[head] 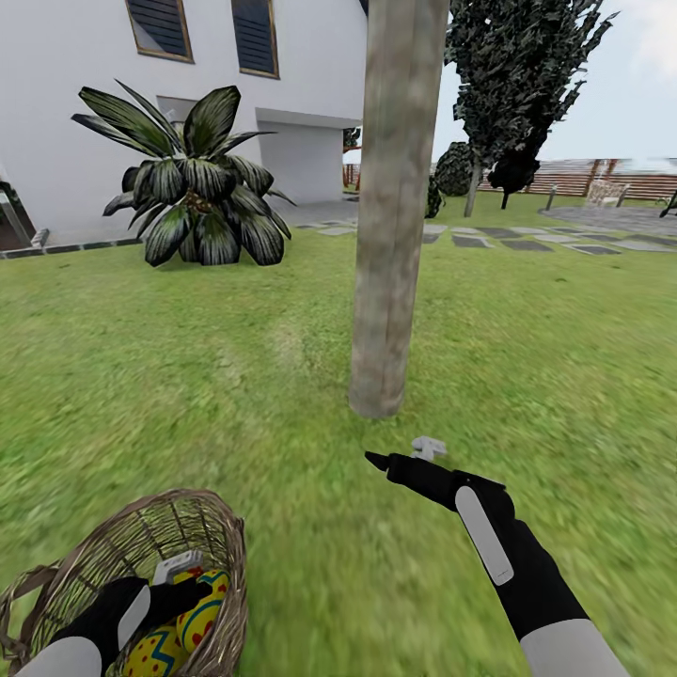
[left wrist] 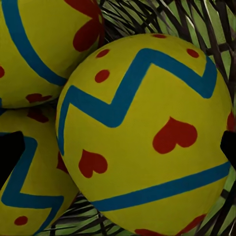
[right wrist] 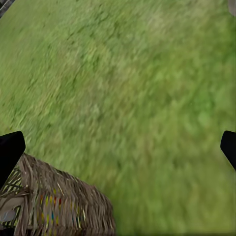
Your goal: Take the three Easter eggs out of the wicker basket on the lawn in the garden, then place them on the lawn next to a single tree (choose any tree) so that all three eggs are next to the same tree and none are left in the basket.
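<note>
The wicker basket (head: 113, 550) stands on the lawn (head: 282, 376) at the lower left. In it lie yellow Easter eggs (head: 199, 609) with blue zigzags and red marks. My left gripper (head: 183, 583) reaches into the basket and is open. Close up, its fingertips (left wrist: 10, 155) flank the nearest egg (left wrist: 147, 132), with two more eggs (left wrist: 44, 44) (left wrist: 27, 196) beside it on the weave (left wrist: 162, 14). My right gripper (head: 402, 453) hovers open over the grass just in front of the tree (head: 390, 235). Its camera shows bare grass and the basket rim (right wrist: 59, 201).
A low palm-like plant (head: 197, 188) grows at the back left in front of the white house (head: 85, 113). Grey paving stones (head: 527, 235) run behind the tree. A dark cone-shaped tree (head: 512, 75) and a slat fence (head: 583, 179) stand at the far right.
</note>
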You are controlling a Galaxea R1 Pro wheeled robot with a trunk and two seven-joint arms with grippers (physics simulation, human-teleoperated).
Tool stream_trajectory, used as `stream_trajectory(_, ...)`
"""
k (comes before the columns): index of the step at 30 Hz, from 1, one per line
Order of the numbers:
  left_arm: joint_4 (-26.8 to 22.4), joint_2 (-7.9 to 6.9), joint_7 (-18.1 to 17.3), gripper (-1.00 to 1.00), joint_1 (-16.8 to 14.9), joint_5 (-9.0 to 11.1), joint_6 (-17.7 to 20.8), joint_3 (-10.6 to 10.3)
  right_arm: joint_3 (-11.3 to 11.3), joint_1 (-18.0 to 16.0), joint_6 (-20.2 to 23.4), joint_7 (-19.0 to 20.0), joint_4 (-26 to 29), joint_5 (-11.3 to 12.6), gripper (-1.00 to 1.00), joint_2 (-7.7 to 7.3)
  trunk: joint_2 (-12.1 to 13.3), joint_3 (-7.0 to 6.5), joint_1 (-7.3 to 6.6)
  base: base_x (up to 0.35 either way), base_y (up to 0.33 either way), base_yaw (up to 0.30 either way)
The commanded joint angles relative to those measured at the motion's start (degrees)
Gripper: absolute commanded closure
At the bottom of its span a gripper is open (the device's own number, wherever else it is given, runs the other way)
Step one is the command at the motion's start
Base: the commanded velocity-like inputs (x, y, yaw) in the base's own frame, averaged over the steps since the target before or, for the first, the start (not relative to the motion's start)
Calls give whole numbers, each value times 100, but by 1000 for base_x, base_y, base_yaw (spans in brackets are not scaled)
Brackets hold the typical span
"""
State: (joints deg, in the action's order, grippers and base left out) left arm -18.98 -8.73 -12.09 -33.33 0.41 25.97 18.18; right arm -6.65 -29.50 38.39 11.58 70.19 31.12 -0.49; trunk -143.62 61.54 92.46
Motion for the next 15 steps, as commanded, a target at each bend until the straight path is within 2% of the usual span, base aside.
stream_trajectory(1, -9, 3, -27, -100, -3, 3, 39, 36, -3, -3, 20, 11, 4, -3, -100, -3, -2, 5, -1, 0, 0, 0)
stream_trajectory(13, -9, 3, -345, -100, 1, 3, 31, 36, -11, -3, 20, 10, 4, -3, -100, -4, -2, 5, -1, 0, 0, 0)
stream_trajectory(15, -9, 3, -376, -100, 0, 3, 31, 36, -12, -3, 20, 11, 4, -5, -100, -3, -5, 49, 4, 0, 0, 0)
